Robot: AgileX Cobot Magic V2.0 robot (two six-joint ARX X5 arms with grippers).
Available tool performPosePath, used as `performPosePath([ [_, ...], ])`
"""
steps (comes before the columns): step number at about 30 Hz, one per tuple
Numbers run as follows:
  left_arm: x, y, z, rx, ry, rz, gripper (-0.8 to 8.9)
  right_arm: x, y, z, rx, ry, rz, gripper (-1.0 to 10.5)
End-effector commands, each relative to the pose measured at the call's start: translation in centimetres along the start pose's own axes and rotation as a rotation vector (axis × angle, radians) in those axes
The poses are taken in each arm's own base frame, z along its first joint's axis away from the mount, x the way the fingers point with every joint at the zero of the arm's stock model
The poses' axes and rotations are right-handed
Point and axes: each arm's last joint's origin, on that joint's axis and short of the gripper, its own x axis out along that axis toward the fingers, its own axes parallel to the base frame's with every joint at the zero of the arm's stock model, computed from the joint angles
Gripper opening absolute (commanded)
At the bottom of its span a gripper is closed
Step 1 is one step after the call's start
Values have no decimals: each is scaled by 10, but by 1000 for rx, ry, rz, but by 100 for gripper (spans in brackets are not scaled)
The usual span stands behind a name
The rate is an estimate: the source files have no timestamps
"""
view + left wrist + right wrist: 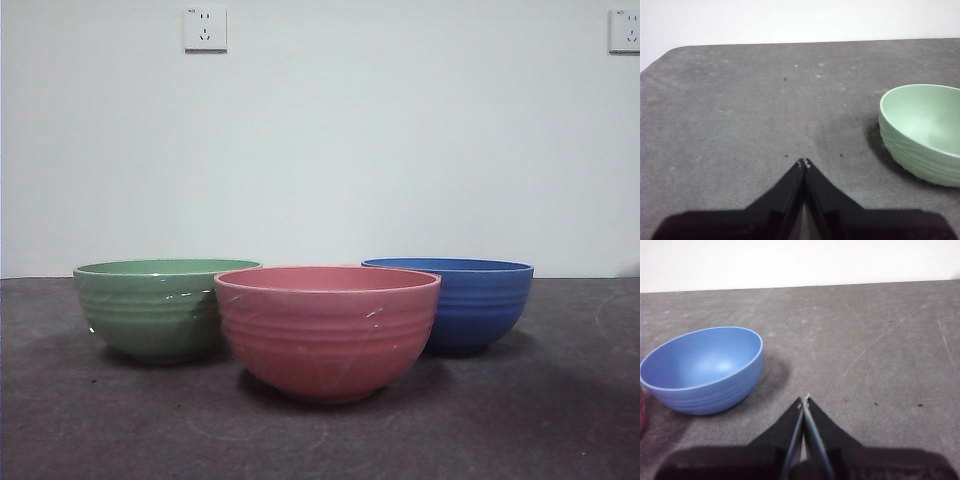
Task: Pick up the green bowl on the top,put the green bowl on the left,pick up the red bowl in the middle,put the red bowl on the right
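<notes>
The green bowl (160,308) stands upright on the table at the left, and the left wrist view shows it as well (922,132). In the middle and nearest the camera sits the red bowl (328,330), overlapping the green one in view; only a sliver of its rim (641,415) shows in the right wrist view. My left gripper (804,162) is shut and holds nothing, hovering over bare table beside the green bowl. My right gripper (805,399) is shut too, with nothing in it, beside the blue bowl.
A blue bowl (462,303) stands upright at the right, behind the red one, and appears in the right wrist view too (702,369). The dark grey table (560,420) runs to a white wall with two sockets (205,28).
</notes>
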Motion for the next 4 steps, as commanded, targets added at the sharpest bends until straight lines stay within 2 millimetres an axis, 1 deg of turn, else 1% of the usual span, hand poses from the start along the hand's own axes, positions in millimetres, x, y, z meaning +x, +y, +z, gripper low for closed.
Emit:
performPosePath([
  [1, 2, 0, -5, -7, 13, 4, -4, 2, 0, -4, 9, 10, -5, 3],
  [4, 2, 0, -5, -7, 13, 4, -4, 2, 0, -4, 9, 10, -5, 3],
])
